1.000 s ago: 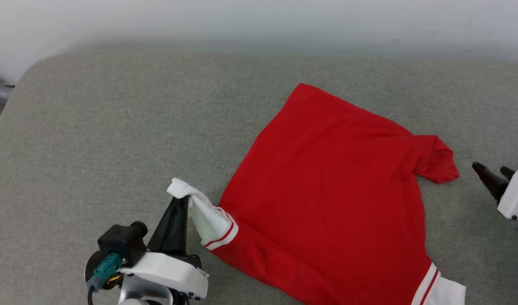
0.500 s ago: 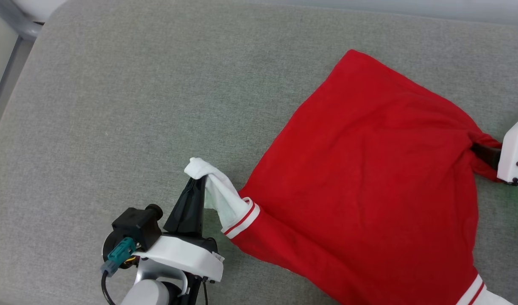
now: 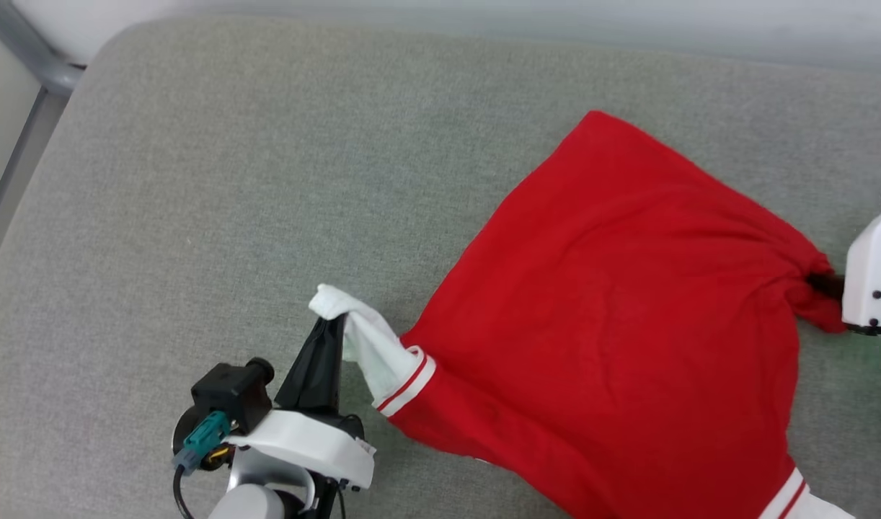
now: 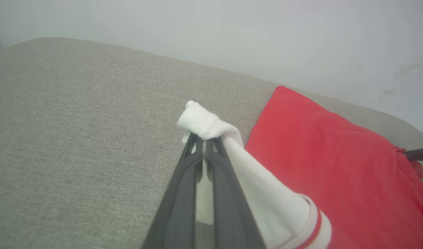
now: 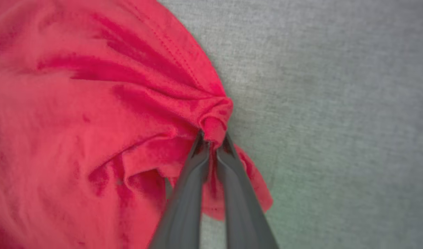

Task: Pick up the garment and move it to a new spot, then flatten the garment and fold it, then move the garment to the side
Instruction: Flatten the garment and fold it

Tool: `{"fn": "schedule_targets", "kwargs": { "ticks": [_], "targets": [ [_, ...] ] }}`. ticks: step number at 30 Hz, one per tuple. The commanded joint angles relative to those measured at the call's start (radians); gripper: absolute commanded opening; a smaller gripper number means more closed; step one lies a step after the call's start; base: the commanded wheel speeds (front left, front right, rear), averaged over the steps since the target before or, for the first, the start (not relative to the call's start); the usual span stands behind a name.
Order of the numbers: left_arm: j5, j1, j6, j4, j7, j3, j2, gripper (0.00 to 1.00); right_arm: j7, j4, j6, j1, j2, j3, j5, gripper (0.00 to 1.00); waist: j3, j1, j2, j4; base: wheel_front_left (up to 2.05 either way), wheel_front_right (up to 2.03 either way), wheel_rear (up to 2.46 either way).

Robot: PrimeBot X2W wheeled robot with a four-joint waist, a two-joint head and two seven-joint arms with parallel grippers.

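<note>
The garment point(image 3: 613, 324) lay spread on the right half of the grey padded surface point(image 3: 231, 180), one corner pointing toward its far edge. The left tool point(image 3: 332, 321) was clamped on the white cuff point(image 3: 365, 342), and the right tool point(image 3: 815, 282) pinched a bunched red corner. The flattening step seemed to be in hand. The next move would call for the right tool to open and let go of the corner.

Cut-offs and hidden bits: shirt, both hands.
Shirt point(image 3: 613, 303): lower right sleeve runs off the head view's bottom edge; in the right wrist view it overruns the left and top edges, weave blurred. Right hand point(image 3: 819, 282): body cut by the right edge, fingertips buried in bunched red cloth. Left hand point(image 3: 330, 321): tips lost under the white cuff point(image 3: 361, 339).
</note>
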Motion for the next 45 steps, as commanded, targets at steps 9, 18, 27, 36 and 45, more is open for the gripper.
{"fn": "schedule_targets", "kwargs": {
  "ticks": [9, 18, 27, 36, 45],
  "targets": [
    [-0.035, 0.09, 0.022, 0.03, 0.019, 0.031, 0.039, 0.0, -0.042, -0.124, -0.001, 0.14, -0.101, -0.001, 0.006, 0.0, -0.142, -0.0001, 0.0, -0.082, 0.0, 0.0, 0.0],
    [-0.07, 0.189, 0.056, 0.035, 0.052, 0.064, 0.073, 0.0, -0.055, -0.305, -0.001, 0.532, -0.058, -0.152, -0.003, 0.0, -0.246, -0.0001, 0.0, -0.172, 0.0, 0.0, 0.0],
    [-0.092, 0.228, 0.077, 0.031, 0.087, 0.084, 0.1, 0.0, -0.048, -0.51, -0.001, 0.885, 0.157, -0.347, -0.111, 0.0, -0.256, -0.0001, 0.0, -0.23, 0.0, 0.0, 0.0],
    [-0.094, 0.215, 0.083, 0.019, 0.109, 0.083, 0.114, 0.0, -0.165, -0.624, -0.001, 0.978, 0.379, -0.485, -0.207, 1.0, -0.244, -0.0001, 0.0, -0.25, 0.0, 0.0, 0.0],
    [-0.088, 0.186, 0.087, 0.001, 0.116, 0.073, 0.113, 0.0, -0.562, -0.633, -0.001, 0.844, 0.411, -0.526, -0.231, 1.0, -0.214, -0.0001, 0.0, -0.245, 0.0, 0.0, 0.0]
  ]
}}
